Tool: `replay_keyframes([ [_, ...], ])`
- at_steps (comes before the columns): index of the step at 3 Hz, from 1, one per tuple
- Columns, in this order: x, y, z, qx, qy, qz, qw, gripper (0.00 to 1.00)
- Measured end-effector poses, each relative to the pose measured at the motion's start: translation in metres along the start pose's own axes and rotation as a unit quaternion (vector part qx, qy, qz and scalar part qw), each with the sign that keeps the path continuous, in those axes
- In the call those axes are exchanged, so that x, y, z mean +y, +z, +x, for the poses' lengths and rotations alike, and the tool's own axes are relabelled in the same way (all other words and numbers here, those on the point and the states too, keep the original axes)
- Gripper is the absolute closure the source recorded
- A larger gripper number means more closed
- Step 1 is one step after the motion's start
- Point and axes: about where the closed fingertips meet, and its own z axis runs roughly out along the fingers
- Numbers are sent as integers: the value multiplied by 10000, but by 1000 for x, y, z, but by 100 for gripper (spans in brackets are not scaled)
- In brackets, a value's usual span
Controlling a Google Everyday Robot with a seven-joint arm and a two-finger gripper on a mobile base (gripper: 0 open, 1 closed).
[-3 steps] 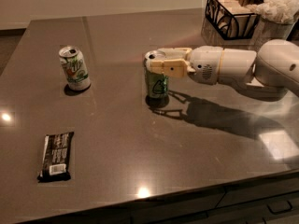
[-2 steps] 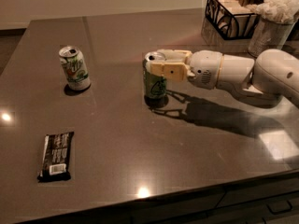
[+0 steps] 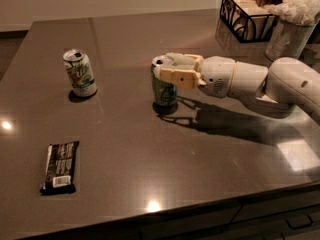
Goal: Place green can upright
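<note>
The green can (image 3: 165,92) stands upright on the dark table (image 3: 150,159), near its middle. It has a dark green body with pale markings and a silver top. My gripper (image 3: 162,67) reaches in from the right. Its tan fingers (image 3: 175,77) lie on either side of the can's upper part and are opening. The white arm stretches off to the right edge of the view. The can's base rests on the table.
A mostly white can with green lettering (image 3: 80,73) stands upright at the left. A dark snack bar (image 3: 60,166) lies near the front left. A black wire basket (image 3: 247,14) and a cup holding crumpled paper (image 3: 289,31) stand at the back right.
The arm's forearm has shifted slightly. The gripper and the green can stay in about the same place, with the can upright throughout.
</note>
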Motion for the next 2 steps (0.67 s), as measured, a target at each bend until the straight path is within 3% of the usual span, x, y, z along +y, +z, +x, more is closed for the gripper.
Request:
replay_keyframes([
  [1,1,2,-1,1,-6,-22,10000,0],
  [2,2,2,-1,1,-6,-22,10000,0],
])
